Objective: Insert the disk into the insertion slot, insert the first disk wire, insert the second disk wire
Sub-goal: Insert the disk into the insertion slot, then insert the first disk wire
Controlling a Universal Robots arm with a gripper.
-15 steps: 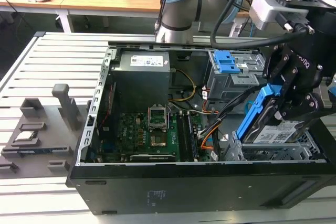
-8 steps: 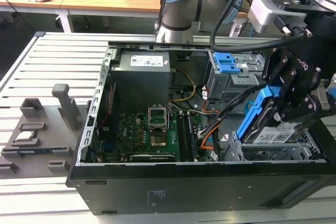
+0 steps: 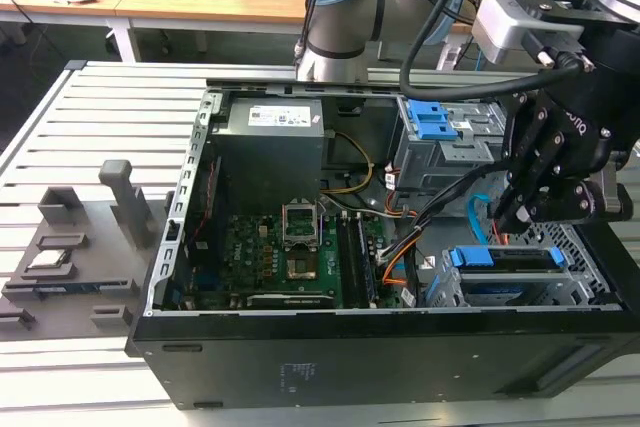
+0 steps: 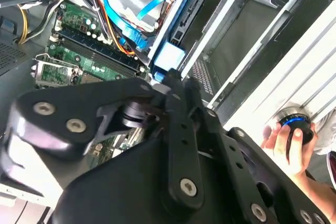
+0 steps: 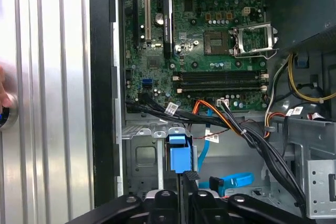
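While just above the disk (image 3: 505, 258), gripper (image 3: 512, 219) near its blue front edge.

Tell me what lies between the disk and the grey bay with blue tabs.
Exterior view: the second disk wire and a thick black cable cross between disk and grey bay.

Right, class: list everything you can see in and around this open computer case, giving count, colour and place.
computer case: one, black, open, on the slatted table
disk: one, blue-framed, in the insertion slot
second disk wire: one, light blue, looping near the disk
first disk wire: one bundle, orange, beside the motherboard
drive bay: one, grey with blue tabs, inside the case
person's hand: one, on a knob
gripper: one, black, over the disk
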